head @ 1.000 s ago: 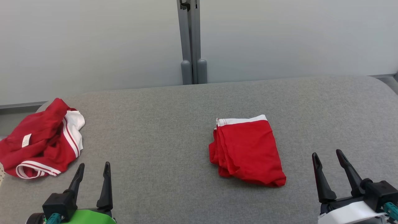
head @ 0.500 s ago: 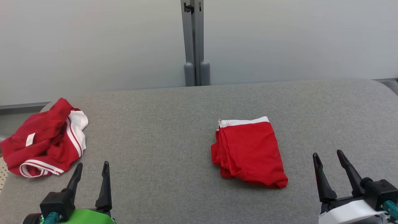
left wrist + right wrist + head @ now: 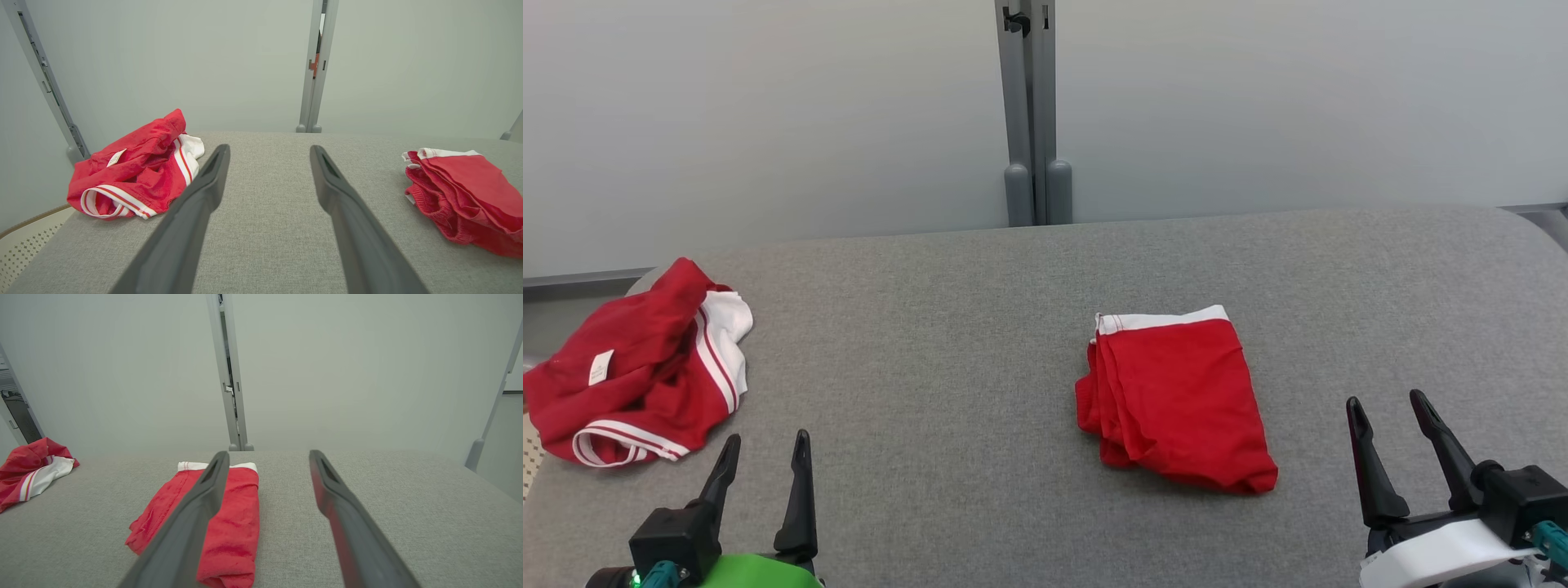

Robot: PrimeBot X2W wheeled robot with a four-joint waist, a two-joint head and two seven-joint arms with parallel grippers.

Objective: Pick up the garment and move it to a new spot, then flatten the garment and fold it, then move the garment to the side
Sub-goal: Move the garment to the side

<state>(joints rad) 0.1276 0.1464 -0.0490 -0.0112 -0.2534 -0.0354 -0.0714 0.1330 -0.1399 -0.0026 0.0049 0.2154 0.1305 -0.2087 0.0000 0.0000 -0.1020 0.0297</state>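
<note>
On the gray counter [image 3: 931, 294]: two red pieces of clothing lie well apart from each other.
Folded red shorts [image 3: 1176, 400]: they lie flat a little right of the middle of the counter. The white waistband points to the far edge. The folded layers show in a stack along their left side.
Crumpled red garment [image 3: 637, 367]: it sits in a messy heap by the left edge, toward the far left corner. It has white parts with thin red stripes and a small white tag on top.
Left pincer [image 3: 768, 438]: it is at the near edge on the left side, above the counter. Its two dark fingers are spread wide apart. It is near the crumpled red garment but not touching it.
Right pincer [image 3: 1385, 398]: it is at the near edge on the right side. Its two dark fingers are spread wide apart too. It is off to the right of the folded red shorts and not touching them.
Gray post [image 3: 1031, 114]: it stands behind the middle of the far edge, against a pale wall [image 3: 768, 122].
</note>
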